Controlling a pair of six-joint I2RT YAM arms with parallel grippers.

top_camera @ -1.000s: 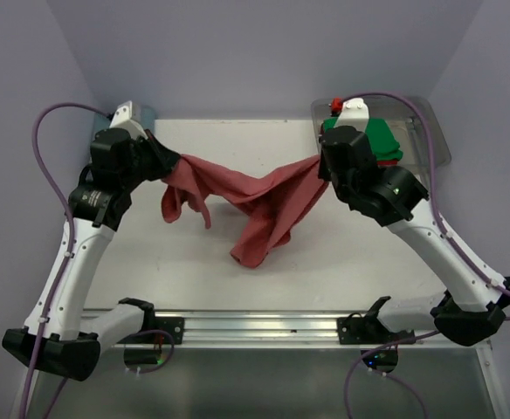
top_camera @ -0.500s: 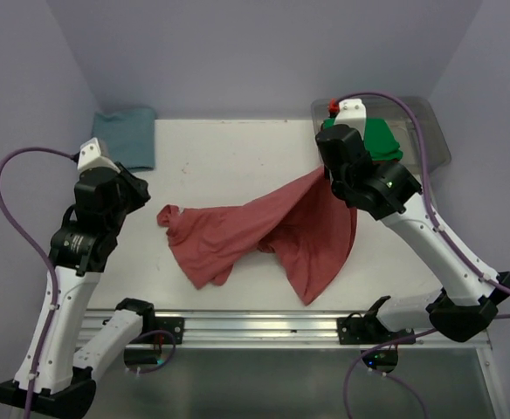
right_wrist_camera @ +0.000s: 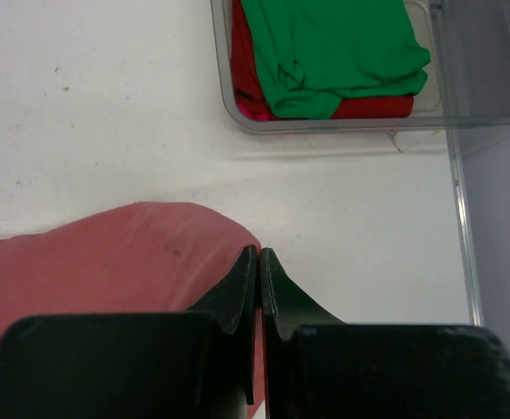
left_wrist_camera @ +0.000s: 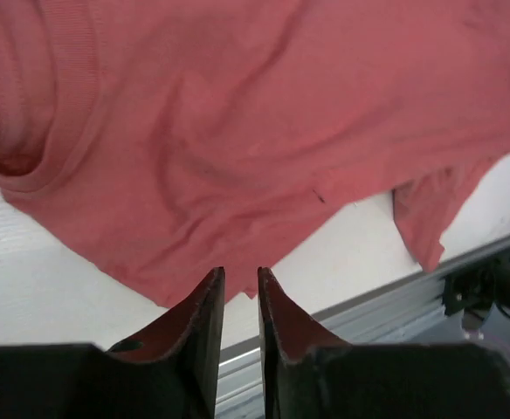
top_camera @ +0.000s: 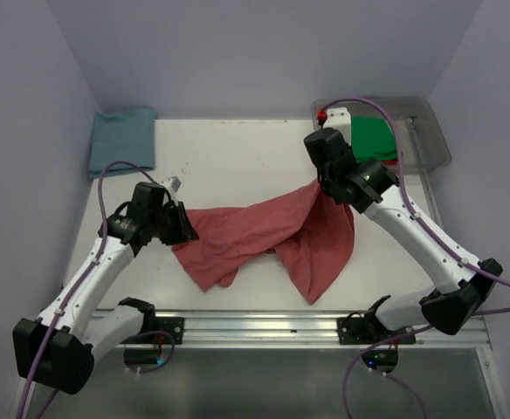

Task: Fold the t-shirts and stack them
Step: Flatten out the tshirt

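The salmon-red t-shirt [top_camera: 255, 231] lies crumpled across the middle of the table, and also fills the left wrist view [left_wrist_camera: 237, 131]. My right gripper [top_camera: 320, 185] is shut on its upper right edge [right_wrist_camera: 106, 262], with the fingertips [right_wrist_camera: 259, 251] pinching cloth just above the table. My left gripper [top_camera: 183, 229] is low at the shirt's left edge. Its jaws [left_wrist_camera: 239, 272] stand a narrow gap apart with nothing between them. The teal-blue shirt [top_camera: 122, 138] lies folded at the back left. The green shirt [right_wrist_camera: 334, 52] lies on the red one [right_wrist_camera: 246, 70].
The clear plastic bin [top_camera: 434, 131] at the back right holds the green and red shirts; its wall shows in the right wrist view [right_wrist_camera: 482, 78]. A metal rail [top_camera: 255, 327] runs along the table's near edge. Purple walls close in the left, back and right sides.
My left gripper let go of the shirt, swung down and came in low at the shirt's left edge. The shirt dropped from hanging between both grippers onto the table. My right gripper still holds it.
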